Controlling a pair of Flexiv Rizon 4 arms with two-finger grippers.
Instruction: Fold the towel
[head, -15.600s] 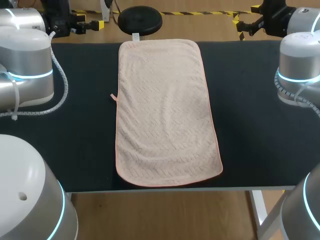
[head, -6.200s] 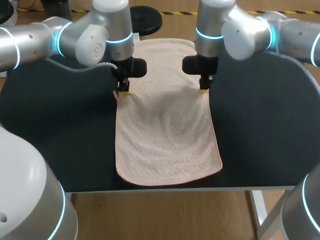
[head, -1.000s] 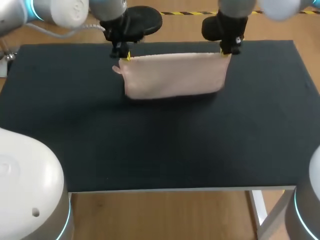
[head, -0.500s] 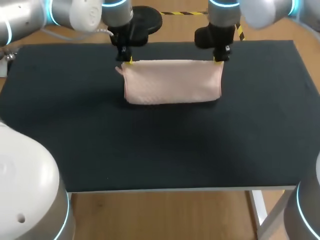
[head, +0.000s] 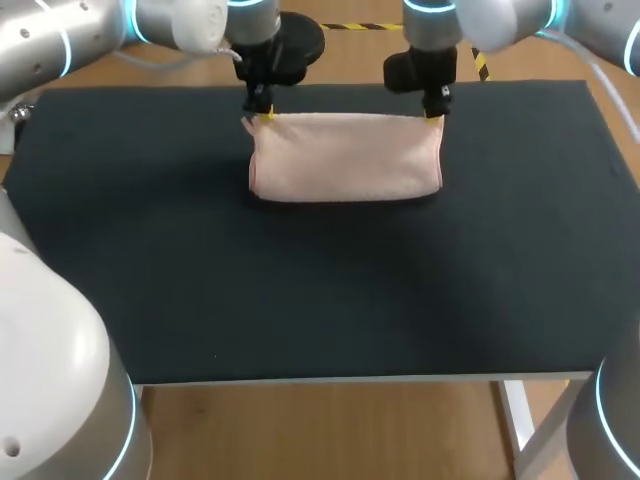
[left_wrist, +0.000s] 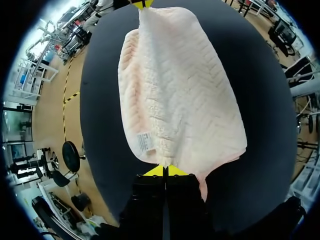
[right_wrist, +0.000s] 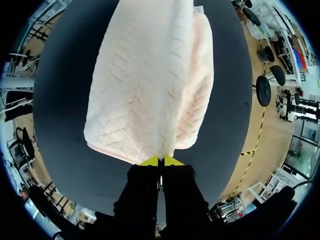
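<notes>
Pale pink textured cloth towel (head: 345, 158) is gripped at both ends of its far edge. The left gripper (head: 262, 113) has its yellow tips clenched tight on the left corner, and the right gripper (head: 433, 113) is clamped the same way on the right corner. Both arms come in from the far corners of the head view, with the fingers pointing straight down.

In the left wrist view the towel (left_wrist: 180, 90) runs doubled from the pinched tips (left_wrist: 165, 171) ahead to the other arm's yellow tips (left_wrist: 143, 4). A small white label (left_wrist: 145, 142) sits just beside the left gripper. The right wrist view shows the same two layers (right_wrist: 150, 80) spreading ahead of its closed tips (right_wrist: 160, 161).

The towel sits over the far middle of the black table top (head: 300, 290). Whether its lower fold rests on the surface cannot be told.
</notes>
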